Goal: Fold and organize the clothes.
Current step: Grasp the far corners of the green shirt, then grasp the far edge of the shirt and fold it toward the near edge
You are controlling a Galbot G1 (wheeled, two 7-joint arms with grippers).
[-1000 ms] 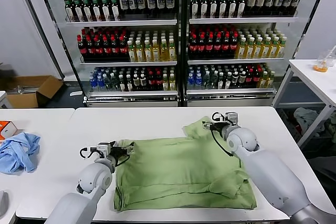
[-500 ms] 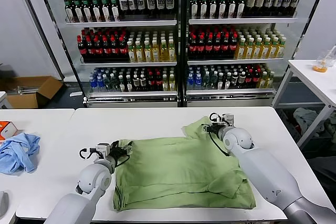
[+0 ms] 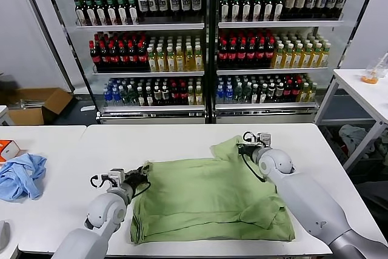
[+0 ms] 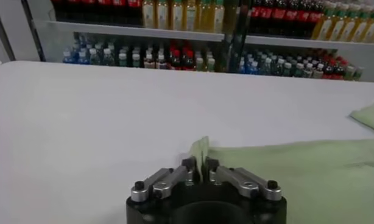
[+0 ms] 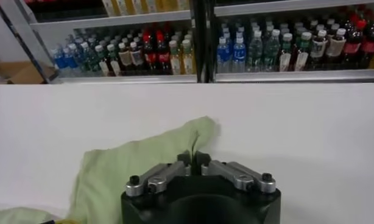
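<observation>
A light green shirt lies spread plain side up on the white table. My left gripper is shut on the shirt's far left corner, and a thin fold of green cloth stands pinched between its fingers. My right gripper is shut on the far right corner, where the sleeve bunches up; the pinched cloth edge shows between its fingers. A fold of cloth lies doubled over near the front right.
A light blue garment lies on the neighbouring table at the left, beside an orange box. A glass-door fridge full of bottles stands behind the table. A second white table stands at the right.
Both grippers have taken hold of their corners. The left gripper has moved only slightly; the shirt's front edge lies where it was.
</observation>
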